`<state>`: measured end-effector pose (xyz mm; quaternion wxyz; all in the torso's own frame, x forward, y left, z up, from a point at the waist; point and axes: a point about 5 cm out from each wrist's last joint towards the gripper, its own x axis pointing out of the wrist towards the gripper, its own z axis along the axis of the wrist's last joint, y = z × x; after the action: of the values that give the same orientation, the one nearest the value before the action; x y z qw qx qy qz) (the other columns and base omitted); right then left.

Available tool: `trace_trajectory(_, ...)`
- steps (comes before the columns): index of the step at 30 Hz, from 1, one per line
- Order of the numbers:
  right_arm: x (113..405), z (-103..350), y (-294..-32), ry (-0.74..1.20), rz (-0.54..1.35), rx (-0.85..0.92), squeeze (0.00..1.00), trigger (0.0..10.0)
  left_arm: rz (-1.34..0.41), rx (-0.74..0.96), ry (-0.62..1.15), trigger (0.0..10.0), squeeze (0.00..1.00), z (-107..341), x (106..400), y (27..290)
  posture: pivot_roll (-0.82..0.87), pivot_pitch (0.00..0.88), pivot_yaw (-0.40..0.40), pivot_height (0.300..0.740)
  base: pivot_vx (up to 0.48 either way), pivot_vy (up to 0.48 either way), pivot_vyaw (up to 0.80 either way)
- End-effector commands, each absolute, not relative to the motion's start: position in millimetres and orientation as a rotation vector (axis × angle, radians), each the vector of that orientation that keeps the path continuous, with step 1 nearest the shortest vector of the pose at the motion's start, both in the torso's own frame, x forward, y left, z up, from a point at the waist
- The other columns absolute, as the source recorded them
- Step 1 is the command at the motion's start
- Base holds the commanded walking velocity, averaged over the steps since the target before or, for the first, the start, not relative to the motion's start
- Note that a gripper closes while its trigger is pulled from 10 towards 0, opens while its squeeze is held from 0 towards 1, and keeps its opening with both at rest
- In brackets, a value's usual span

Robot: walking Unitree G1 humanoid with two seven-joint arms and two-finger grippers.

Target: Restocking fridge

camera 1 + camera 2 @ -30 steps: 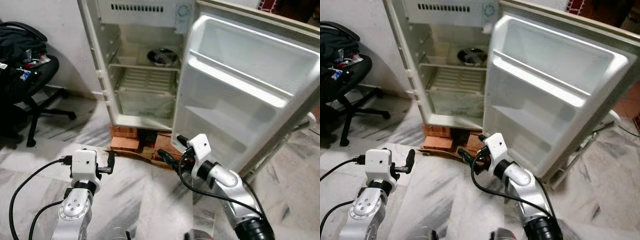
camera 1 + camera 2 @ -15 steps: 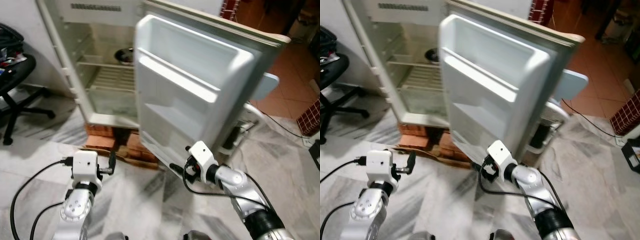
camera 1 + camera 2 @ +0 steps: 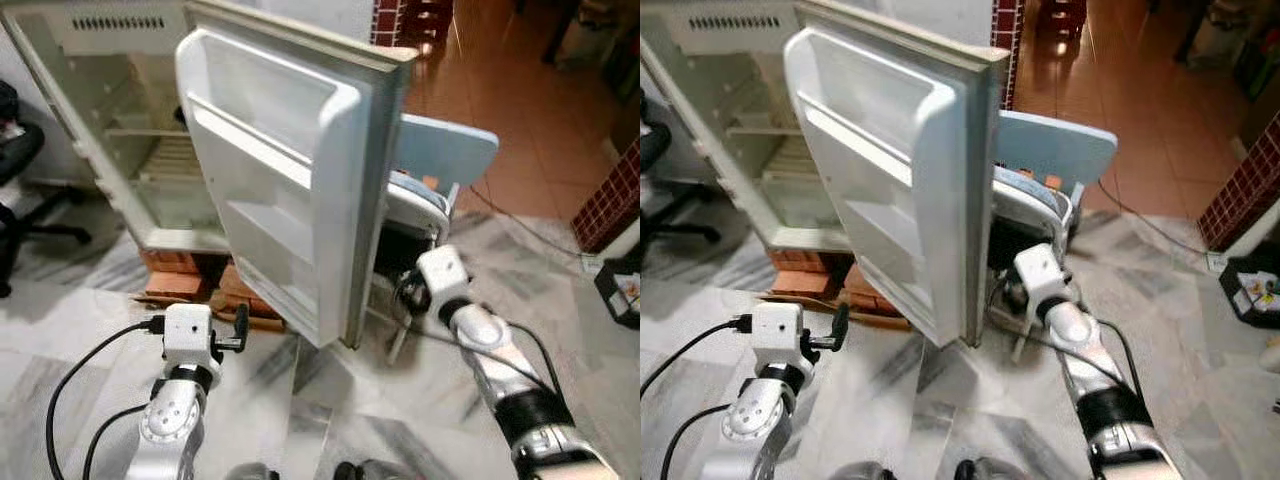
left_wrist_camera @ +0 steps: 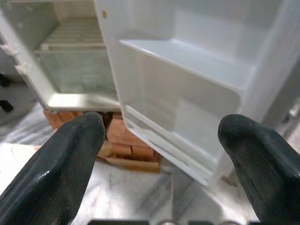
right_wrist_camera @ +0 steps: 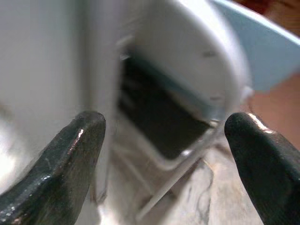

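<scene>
I see the fridge standing open on bricks, its door swung wide, door shelves bare. Left gripper is spread wide, holding nothing, facing the door. Right gripper likewise gapes empty behind the door's edge.

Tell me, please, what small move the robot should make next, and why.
Probably turn back left toward the fridge. Its door stands wide open, the door shelves look bare, and both end effectors, left and right, are open and hold nothing. The right one reaches past the door's edge, toward a white and blue chair.
</scene>
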<state>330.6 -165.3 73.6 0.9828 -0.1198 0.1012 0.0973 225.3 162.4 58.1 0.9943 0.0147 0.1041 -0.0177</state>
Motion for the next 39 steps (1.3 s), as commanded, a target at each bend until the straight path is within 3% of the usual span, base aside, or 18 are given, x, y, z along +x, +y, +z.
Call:
trace_trajectory(1,339.9,84.7,-160.8,0.149,0.139,-0.187,0.0,10.0,-0.014,0.043,0.215,10.0,0.0,57.5,227.8,165.3,0.01,0.063,0.016,0.74,0.0,0.0,0.0)
trace_trajectory(8,360.3,107.1,-142.3,0.093,0.079,-0.056,0.0,10.0,0.055,0.042,0.229,10.0,0.0,55.9,228.7,173.6,0.03,0.062,0.011,0.74,0.0,0.0,0.0)
trace_trajectory(11,371.1,120.3,-118.1,0.072,0.106,0.012,0.0,10.0,0.065,0.038,0.23,10.0,0.0,55.4,226.0,174.2,0.04,0.063,0.003,0.74,0.0,0.0,0.0)
trace_trajectory(19,377.3,133.7,-93.6,0.021,0.195,0.019,0.0,10.0,0.104,0.026,0.226,10.0,0.0,56.0,221.9,176.2,0.06,0.059,-0.011,0.74,0.0,0.0,0.0)
trace_trajectory(32,359.0,111.8,-131.5,0.017,0.143,0.01,0.0,10.0,0.081,0.029,0.2,10.0,0.0,60.1,220.0,177.3,0.05,0.067,-0.006,0.74,0.179,0.0,0.0)
trace_trajectory(39,317.6,88.4,-159.1,0.044,0.159,-0.001,0.0,10.0,0.086,0.016,0.206,10.0,0.0,58.8,208.0,177.7,0.03,0.075,-0.002,0.74,0.286,0.0,0.0)
